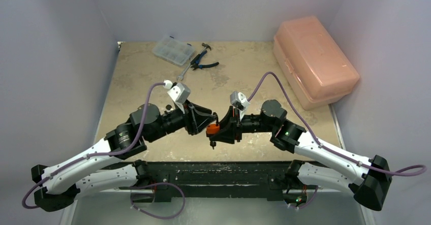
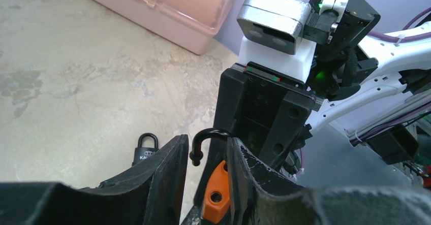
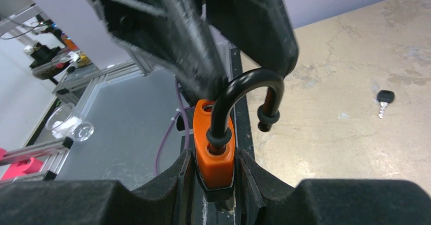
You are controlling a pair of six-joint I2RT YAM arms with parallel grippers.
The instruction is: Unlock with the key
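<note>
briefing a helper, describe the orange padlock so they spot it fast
Above the middle of the table, the right end effector grips the orange padlock. Its orange body and open shackle set it apart from the black padlock on the table.

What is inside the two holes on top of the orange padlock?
One hole holds a leg of the black shackle; the other is empty, the free end hanging clear. The orange padlock has its black base showing between the fingers of the right gripper.
</note>
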